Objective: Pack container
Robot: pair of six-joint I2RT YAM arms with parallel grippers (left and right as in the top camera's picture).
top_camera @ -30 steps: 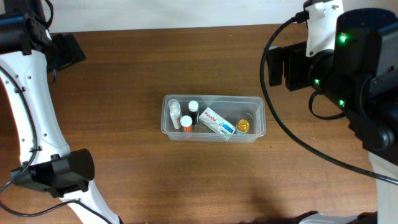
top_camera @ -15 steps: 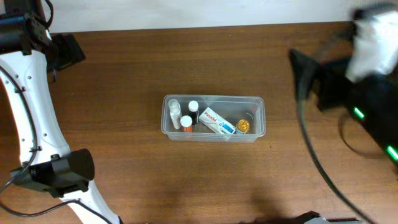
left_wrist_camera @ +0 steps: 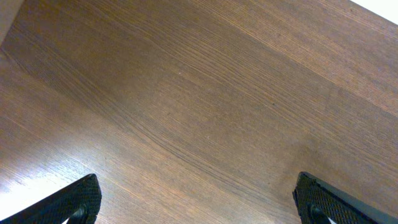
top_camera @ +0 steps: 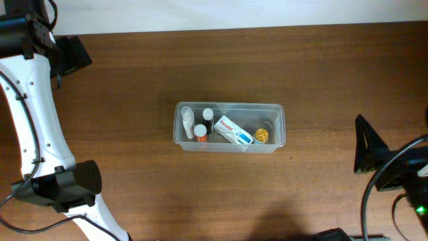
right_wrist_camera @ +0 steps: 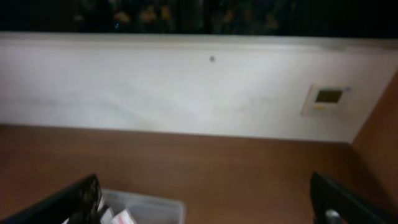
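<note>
The clear plastic container [top_camera: 231, 105] sits mid-table. It holds a white bottle [top_camera: 187, 121], a white-capped bottle [top_camera: 208, 116], an orange bottle [top_camera: 200, 132], a white box [top_camera: 233, 130] and a gold-lidded jar [top_camera: 261, 136]. My left gripper [top_camera: 70, 55] is at the far left back corner, far from the container; in the left wrist view [left_wrist_camera: 199, 202] it is open over bare wood. My right gripper [top_camera: 369, 144] is at the right edge, well clear of the container. In the right wrist view [right_wrist_camera: 208, 199] it is open and empty, with the container's corner [right_wrist_camera: 146, 208] low on the left.
The brown wooden table [top_camera: 134, 194] fills the overhead view. A white wall [right_wrist_camera: 186, 93] with a small plate [right_wrist_camera: 326, 97] runs behind the table's far edge. The left arm's white links [top_camera: 33, 134] run down the left side.
My right arm has swung from the back right corner to halfway down the right edge of the table. The left arm and the container's contents have not moved.
</note>
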